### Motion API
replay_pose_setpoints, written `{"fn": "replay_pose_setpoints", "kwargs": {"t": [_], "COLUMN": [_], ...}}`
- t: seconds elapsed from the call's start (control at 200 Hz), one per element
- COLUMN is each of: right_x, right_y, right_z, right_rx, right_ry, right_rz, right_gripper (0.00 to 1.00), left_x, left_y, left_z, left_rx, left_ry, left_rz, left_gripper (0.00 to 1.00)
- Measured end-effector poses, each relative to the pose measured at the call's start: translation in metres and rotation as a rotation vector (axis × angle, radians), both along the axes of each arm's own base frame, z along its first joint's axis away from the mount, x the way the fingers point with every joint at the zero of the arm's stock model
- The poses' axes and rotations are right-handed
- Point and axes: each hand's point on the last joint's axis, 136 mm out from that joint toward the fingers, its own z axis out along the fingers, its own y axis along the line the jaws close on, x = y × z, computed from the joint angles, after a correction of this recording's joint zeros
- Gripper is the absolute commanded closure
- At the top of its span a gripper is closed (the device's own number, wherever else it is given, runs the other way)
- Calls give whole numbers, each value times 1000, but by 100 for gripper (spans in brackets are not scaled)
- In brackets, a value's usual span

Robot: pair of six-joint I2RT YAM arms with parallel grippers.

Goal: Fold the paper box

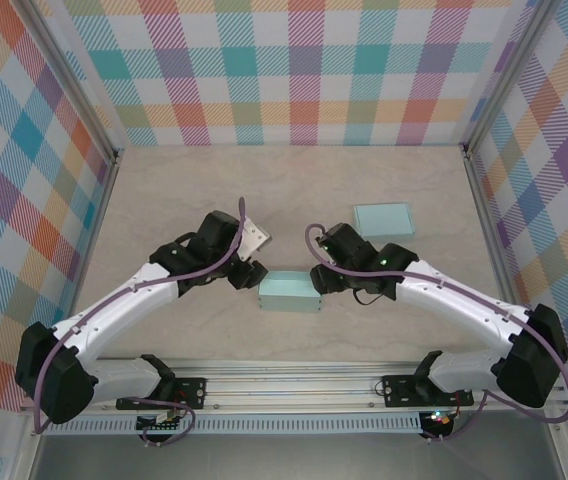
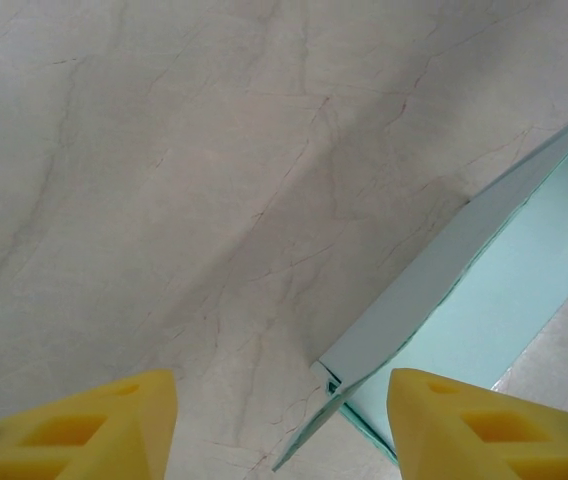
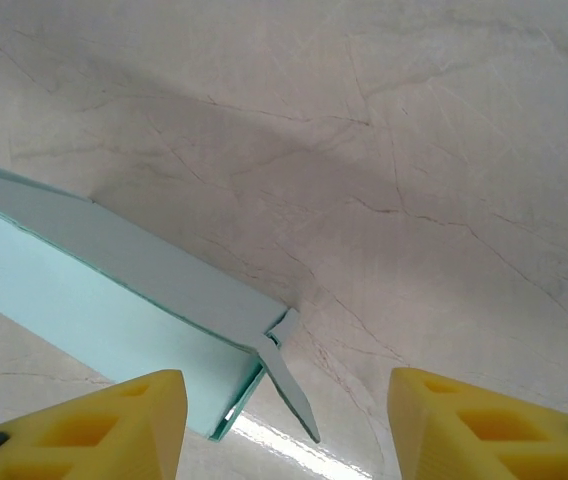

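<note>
Our two white arms (image 1: 114, 310) bend in toward one pale green paper box (image 1: 290, 292) at mid-frame. The left gripper (image 2: 282, 395) and right gripper (image 3: 284, 395) both gape wide. One flat green card (image 1: 383, 217) lies upper right.

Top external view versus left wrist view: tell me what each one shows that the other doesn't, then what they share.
Top external, not left wrist: the right gripper, a flat teal sheet far right, the plaid walls. Left wrist, not top external: the yellow fingers of the left gripper, spread apart, and a loose corner flap. Both: the teal paper box on the marbled table.
</note>
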Motion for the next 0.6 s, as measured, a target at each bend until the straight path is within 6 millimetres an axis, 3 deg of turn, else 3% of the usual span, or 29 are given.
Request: {"fn": "replay_pose_setpoints", "kwargs": {"t": [0.345, 0.6], "right_x": [-2, -9], "right_y": [2, 7], "right_z": [-8, -8], "right_rx": [-6, 16], "right_ry": [33, 55], "right_rz": [-5, -9], "right_gripper": [60, 71], "left_x": [-7, -13], "left_y": [5, 3], "left_z": [-22, -24], "left_rx": [55, 42], "left_ry": [101, 134], "left_rz": [23, 9], "left_gripper": [61, 71]}}
